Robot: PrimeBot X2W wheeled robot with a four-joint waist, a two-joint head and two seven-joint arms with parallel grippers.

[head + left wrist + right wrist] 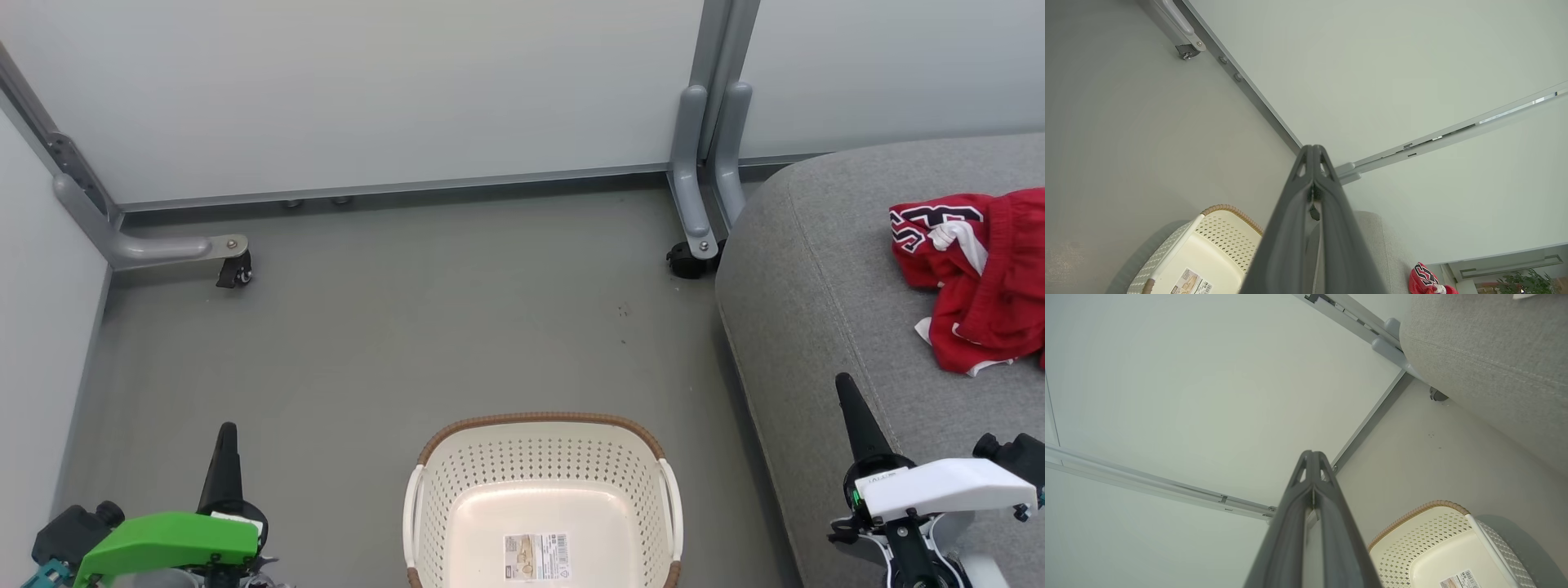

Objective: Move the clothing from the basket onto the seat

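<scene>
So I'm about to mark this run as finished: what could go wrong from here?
1. The bright red fabric clothing lies crumpled on the large grey woven upholstered seat and runs off the head view's right edge, so part may hang unsupported and slip.
2. The cream perforated plastic basket looks empty, but its near end is cut off; a leftover can't be ruled out.
3. It stands on the floor just ahead; rolling forward could knock it.

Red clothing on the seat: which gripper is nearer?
Right. The right gripper is by the seat, just short of the clothing; the left gripper is across the floor, beyond the basket.
</scene>
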